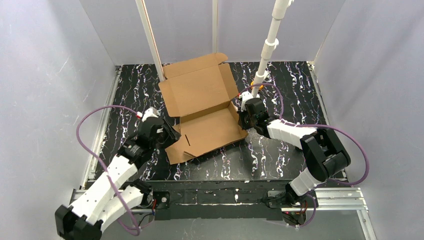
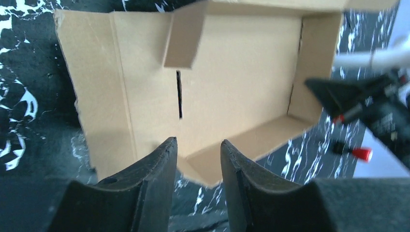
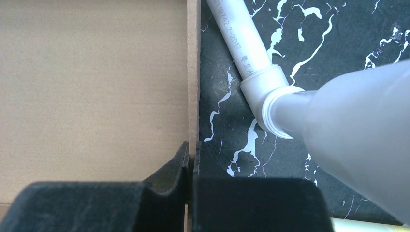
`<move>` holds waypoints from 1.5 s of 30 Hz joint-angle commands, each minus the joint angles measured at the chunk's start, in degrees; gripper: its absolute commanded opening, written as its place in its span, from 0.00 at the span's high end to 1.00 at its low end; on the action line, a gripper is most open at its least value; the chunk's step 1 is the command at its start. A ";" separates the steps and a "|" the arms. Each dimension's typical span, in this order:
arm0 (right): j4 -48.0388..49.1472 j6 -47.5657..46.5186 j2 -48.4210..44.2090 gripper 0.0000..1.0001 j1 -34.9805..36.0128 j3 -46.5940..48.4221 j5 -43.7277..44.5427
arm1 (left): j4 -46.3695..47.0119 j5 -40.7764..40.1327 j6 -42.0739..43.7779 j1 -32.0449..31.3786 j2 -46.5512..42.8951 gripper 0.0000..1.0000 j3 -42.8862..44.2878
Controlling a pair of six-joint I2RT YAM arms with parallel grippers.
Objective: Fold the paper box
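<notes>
The paper box (image 1: pixel 202 117) is brown corrugated cardboard lying mid-table, its lid open and leaning toward the back. Its left side flap lies flat on the table, with a small tab standing up beside it. My left gripper (image 1: pixel 172 137) hovers at the box's near-left corner. In the left wrist view the gripper (image 2: pixel 198 142) is open with the table and most of the open box (image 2: pixel 232 72) showing past the fingertips. My right gripper (image 1: pixel 243 117) is at the box's right side. In the right wrist view it (image 3: pixel 192 150) is shut on the upright right wall (image 3: pixel 193 72) of the box.
A white plastic pipe (image 1: pixel 267 47) stands slanted just behind my right gripper, with its elbow joint (image 3: pixel 263 92) close to the box wall. A thin pale upright strip (image 1: pixel 151 35) rises at the back left. Grey walls enclose the black marbled table (image 1: pixel 280 155).
</notes>
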 commanded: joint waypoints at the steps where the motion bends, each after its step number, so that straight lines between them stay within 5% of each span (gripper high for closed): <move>1: -1.06 1.02 2.80 0.96 -0.42 1.31 0.63 | -10.85 4.28 14.22 0.22 -9.01 0.62 -0.17; 4: -1.06 0.93 2.89 0.96 -0.42 1.40 0.64 | -16.94 -3.07 12.63 0.30 -14.46 0.47 -1.02; 7: -1.15 0.88 3.02 0.96 -0.42 1.40 0.56 | -13.59 -3.04 12.85 0.34 -17.74 0.20 -4.62; 12: -1.10 0.67 2.97 0.96 -0.43 1.31 0.51 | -10.68 -4.52 11.33 1.03 -14.67 0.14 -7.71; 20: -1.23 0.49 3.22 0.96 -0.42 1.40 0.07 | 7.48 4.47 8.65 9.47 -11.08 0.30 -15.51; 25: -1.32 0.45 3.34 0.96 -0.42 1.48 -0.18 | 12.81 8.83 6.19 11.54 -10.21 0.64 -18.51; 34: -1.65 0.58 4.00 0.96 -0.42 1.66 -0.81 | 15.68 18.95 6.69 11.53 -8.43 0.97 -15.39; 45: -1.50 0.76 4.18 0.97 -0.42 1.57 -1.95 | 21.30 26.70 6.86 11.46 0.16 1.00 -11.72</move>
